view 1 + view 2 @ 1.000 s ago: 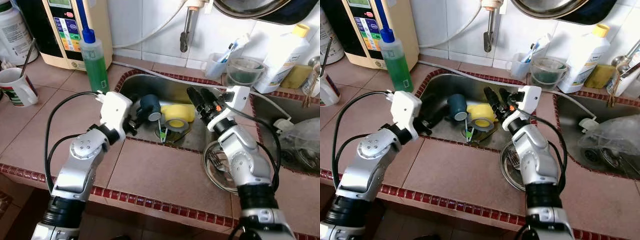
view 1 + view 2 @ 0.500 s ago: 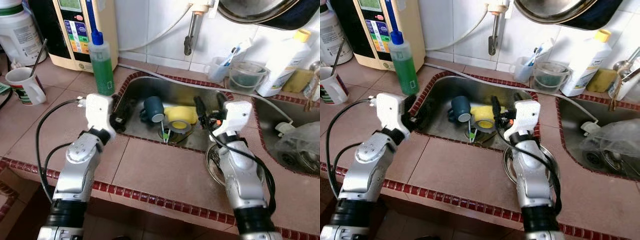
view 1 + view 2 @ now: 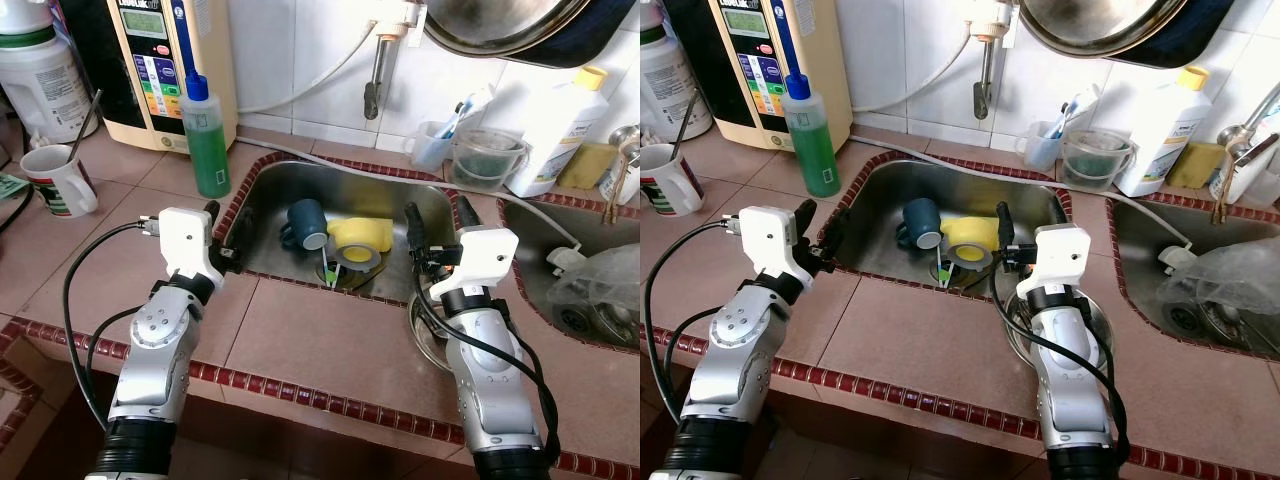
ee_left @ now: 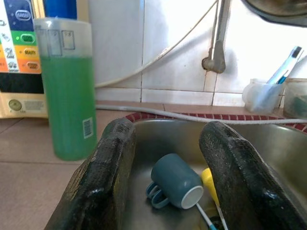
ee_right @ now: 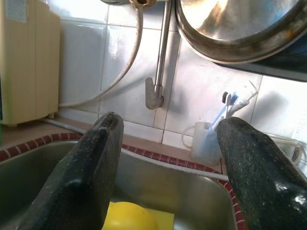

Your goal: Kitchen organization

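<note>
Both arms up over the counter edge. Left gripper [image 3: 218, 252] spread wide & empty at the sink's [image 3: 400, 185] left rim; right gripper [image 3: 437, 228] likewise at its right side. Blue mug [image 3: 304, 222] lies tipped in the basin w/ a yellow cup [image 3: 356, 240] beside it.

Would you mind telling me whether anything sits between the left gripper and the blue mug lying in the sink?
Nothing visible does. The left gripper, fingers open, looks straight at the blue mug across bare sink steel; the green bottle stands off to one side on the counter.
</note>
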`<state>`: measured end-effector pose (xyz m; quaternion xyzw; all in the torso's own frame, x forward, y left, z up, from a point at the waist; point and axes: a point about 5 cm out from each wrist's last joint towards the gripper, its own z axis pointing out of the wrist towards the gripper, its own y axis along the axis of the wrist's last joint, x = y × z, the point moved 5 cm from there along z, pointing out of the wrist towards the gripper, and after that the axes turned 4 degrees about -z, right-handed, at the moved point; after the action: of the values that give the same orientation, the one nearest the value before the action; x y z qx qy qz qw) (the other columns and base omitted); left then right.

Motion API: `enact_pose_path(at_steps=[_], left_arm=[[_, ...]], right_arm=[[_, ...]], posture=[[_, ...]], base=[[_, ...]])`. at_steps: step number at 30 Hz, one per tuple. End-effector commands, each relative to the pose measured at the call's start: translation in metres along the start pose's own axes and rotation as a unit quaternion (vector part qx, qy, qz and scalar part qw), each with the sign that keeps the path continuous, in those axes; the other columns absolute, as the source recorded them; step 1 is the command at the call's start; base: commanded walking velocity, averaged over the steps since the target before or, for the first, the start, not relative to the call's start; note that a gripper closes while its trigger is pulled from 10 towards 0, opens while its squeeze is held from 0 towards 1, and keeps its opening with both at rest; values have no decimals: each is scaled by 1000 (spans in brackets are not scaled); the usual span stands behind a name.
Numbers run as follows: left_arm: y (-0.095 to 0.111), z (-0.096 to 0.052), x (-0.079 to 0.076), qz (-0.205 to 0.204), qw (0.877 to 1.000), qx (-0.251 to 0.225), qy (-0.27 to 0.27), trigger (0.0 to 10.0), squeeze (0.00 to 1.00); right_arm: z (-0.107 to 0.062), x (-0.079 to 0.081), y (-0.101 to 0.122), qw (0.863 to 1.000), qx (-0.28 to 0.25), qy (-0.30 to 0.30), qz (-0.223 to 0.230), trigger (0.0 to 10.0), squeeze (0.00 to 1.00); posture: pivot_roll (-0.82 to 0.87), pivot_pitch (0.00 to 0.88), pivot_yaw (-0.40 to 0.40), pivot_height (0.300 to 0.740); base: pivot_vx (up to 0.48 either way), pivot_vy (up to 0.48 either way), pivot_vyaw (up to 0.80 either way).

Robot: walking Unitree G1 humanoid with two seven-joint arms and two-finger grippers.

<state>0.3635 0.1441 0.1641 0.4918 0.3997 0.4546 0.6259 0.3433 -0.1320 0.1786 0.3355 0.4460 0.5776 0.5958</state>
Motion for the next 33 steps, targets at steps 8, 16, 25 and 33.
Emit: enact_pose_path(at_steps=[8, 16, 25, 33], left_arm=[[11, 4, -5, 2, 1000, -23, -11, 10000, 0], [14, 3, -5, 4, 1000, -29, -12, 10000, 0], [16, 4, -7, 2, 999, -31, -13, 10000, 0], [17, 5, -11, 7, 999, -29, -19, 10000, 0]], right_arm=[[2, -2, 4, 1000, -9, 3, -18, 10000, 0], [5, 0, 4, 1000, -11, 13, -22, 10000, 0], [6, 3, 5, 999, -13, 19, -23, 10000, 0], [5, 5, 5, 999, -13, 24, -22, 10000, 0]], posture=[[43, 0, -23, 740], [55, 0, -35, 740], [55, 0, -36, 740], [52, 0, -34, 740]], base=[[0, -480, 0], [0, -480, 0], [0, -480, 0], [0, -405, 0]])
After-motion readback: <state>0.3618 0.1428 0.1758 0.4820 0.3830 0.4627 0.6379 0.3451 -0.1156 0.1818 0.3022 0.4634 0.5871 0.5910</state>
